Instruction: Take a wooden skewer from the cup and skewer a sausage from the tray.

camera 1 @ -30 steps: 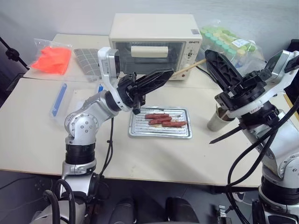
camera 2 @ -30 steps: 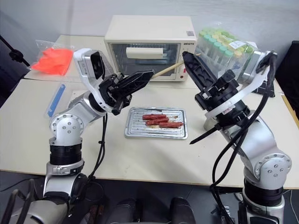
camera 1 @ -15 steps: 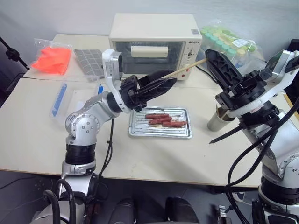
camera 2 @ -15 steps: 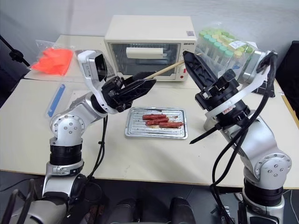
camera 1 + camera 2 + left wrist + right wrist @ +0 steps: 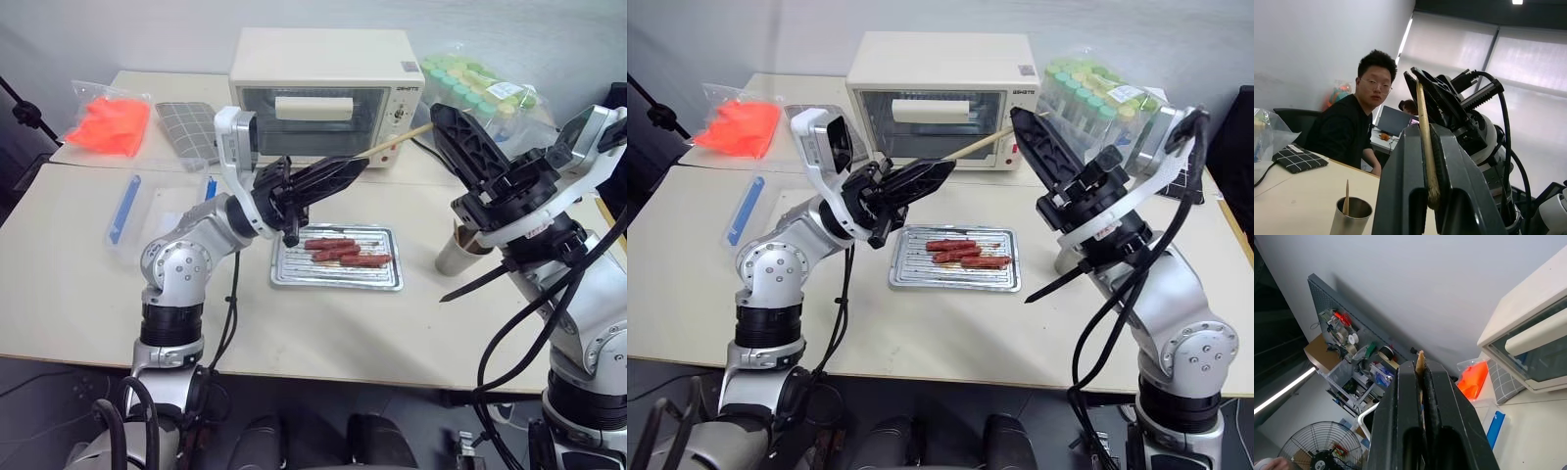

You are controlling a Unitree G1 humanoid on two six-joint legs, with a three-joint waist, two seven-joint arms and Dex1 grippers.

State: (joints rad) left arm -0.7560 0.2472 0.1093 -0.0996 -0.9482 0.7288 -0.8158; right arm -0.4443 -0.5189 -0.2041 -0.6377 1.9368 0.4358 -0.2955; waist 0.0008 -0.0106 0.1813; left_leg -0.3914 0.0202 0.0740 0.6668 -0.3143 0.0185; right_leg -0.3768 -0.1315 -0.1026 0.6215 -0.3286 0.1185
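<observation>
- wooden skewer (image 5: 397,143) is out of the cup (image 5: 457,250), clamped at both ends by left gripper (image 5: 355,164) and right gripper (image 5: 437,114).
- no sausage (image 5: 329,244) on the tray (image 5: 336,277) is pierced yet.

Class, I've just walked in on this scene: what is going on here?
A two-armed robot stands at a table, holding one wooden skewer in the air between both grippers. The left gripper and the right gripper each have their jaws shut on an end. Below, three sausages lie untouched in the tray; the cup stands beside it.
</observation>
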